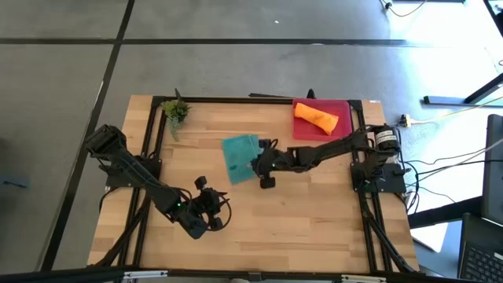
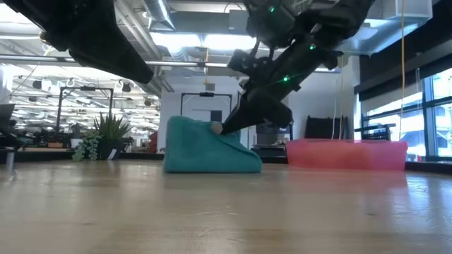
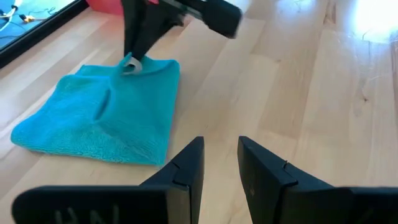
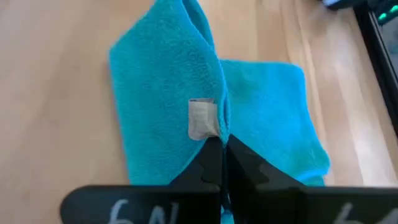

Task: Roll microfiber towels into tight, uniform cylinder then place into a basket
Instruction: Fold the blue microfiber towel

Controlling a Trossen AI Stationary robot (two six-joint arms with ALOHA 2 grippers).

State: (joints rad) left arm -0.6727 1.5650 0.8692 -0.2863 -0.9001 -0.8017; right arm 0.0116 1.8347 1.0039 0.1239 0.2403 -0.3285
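I have the left gripper [image 1: 211, 218] held over the table left of centre with its jaws standing apart on nothing, leaving the teal towel [image 1: 240, 157] clear for the other arm. At mid-table the right gripper [image 1: 255, 163] pinches that towel's edge by the sewn tag, jaws fully closed on the cloth, peaking a fold (my guess: to start the roll). The orange towel [image 1: 316, 119], a lumpy cylinder, lies in the basket [image 1: 344, 106] at the back right.

No readable text anywhere, pale tag [image 4: 202, 118] on the teal towel [image 4: 168, 106] shows no legible print
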